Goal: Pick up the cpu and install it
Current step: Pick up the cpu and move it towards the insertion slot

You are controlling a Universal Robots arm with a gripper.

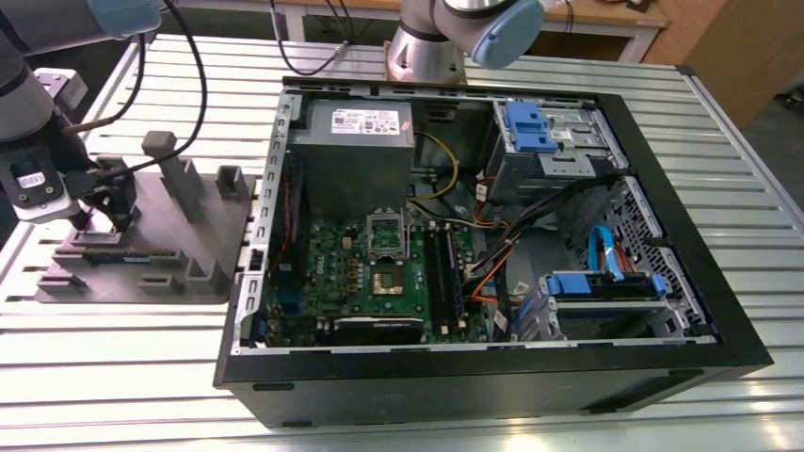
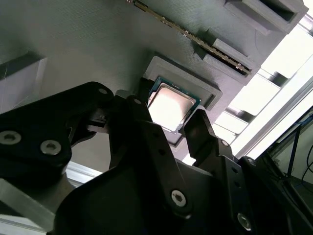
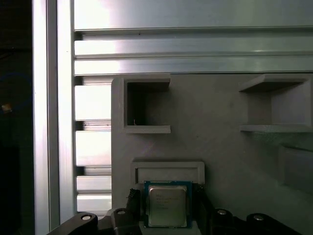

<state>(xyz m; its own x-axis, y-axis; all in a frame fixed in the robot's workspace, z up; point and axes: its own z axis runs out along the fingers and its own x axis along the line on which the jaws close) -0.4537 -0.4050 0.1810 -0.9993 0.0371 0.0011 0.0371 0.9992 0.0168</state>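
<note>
The cpu (image 3: 167,205), a small square chip with a silvery top, lies flat in a shallow pocket of the grey fixture tray (image 1: 188,235). In the second wrist view the cpu (image 2: 171,105) sits between my two black fingers. My gripper (image 1: 101,221) hangs over the tray at the exterior view's left. The gripper (image 3: 166,209) is open, with one finger (image 3: 133,201) on each side of the chip and a narrow gap at either edge. In the second wrist view the gripper (image 2: 166,110) straddles the chip in the same way.
An open computer case (image 1: 503,377) lies to the exterior view's right of the tray, its green motherboard and socket (image 1: 386,280) facing up. A memory stick (image 2: 195,36) rests in a slot of the tray. Raised grey holders (image 1: 164,155) stand on the tray. A second arm's base (image 1: 427,47) stands behind the case.
</note>
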